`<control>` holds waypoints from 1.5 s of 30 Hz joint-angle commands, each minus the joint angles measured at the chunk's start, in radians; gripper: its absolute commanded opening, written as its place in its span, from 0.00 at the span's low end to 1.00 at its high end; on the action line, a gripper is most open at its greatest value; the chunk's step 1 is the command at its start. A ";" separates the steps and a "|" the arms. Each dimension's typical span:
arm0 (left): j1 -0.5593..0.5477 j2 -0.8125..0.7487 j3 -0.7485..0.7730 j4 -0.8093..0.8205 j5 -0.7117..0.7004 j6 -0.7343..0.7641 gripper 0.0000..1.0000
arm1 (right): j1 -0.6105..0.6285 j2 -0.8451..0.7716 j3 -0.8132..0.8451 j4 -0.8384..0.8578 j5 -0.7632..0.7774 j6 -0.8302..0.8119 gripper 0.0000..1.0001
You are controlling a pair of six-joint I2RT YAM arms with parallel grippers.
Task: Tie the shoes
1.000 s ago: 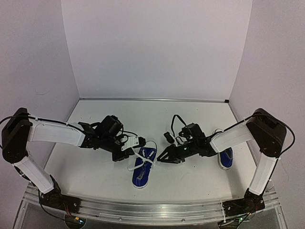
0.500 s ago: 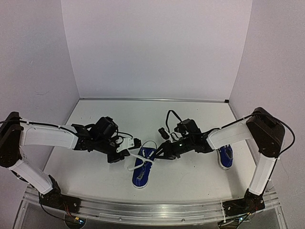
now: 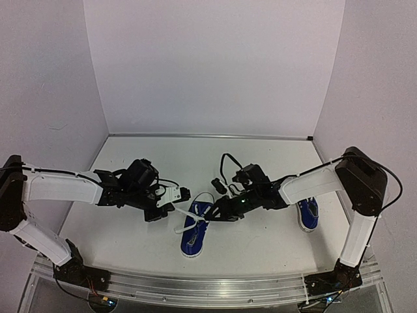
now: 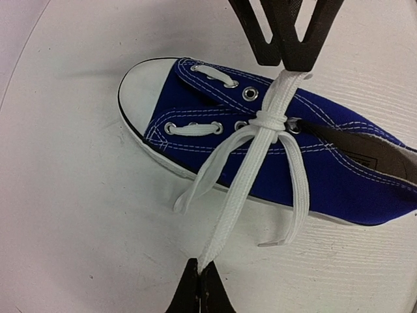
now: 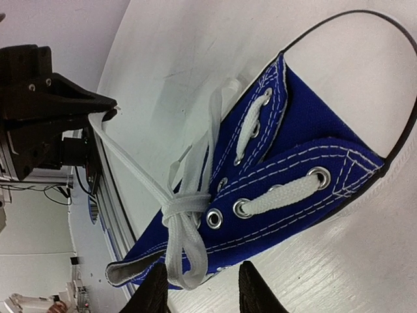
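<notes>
One blue shoe (image 3: pixel 193 233) is seen lying on the desk (image 3: pixel 260 163) near the middle, between the two arms, and a bow knot (image 4: pixel 268 121) is shown cinched over its eyelets. One white lace loop (image 4: pixel 232 202) is pinched in the left jaws, which are closed tight right on its far end at the shoe's left, and the strand is stretched straight from knot to jaws. The other lace loop (image 4: pixel 286 88) is run up to the right jaws at the shoe's right.

There the picture gets murky. From the right wrist the fingers (image 5: pixel 155 290) are cut off by the bottom edge and a gap is seen between them, with lace lying in that gap against one finger. From the left wrist the tips look almost met on it. Whether that strand is truly clamped cannot be told.

Two more lace strands (image 4: pixel 300 189) are draped loose over the shoe's side onto the desk. The heel is cropped out of the left wrist view. The second shoe (image 3: pixel 309 216) is set well to the right, mostly hidden under the right arm (image 3: pixel 309 184), only one end being shown.
</notes>
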 commanded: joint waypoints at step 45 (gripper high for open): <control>0.034 0.066 0.045 0.045 -0.021 -0.062 0.00 | 0.089 -0.018 0.146 -0.206 0.208 -0.268 0.04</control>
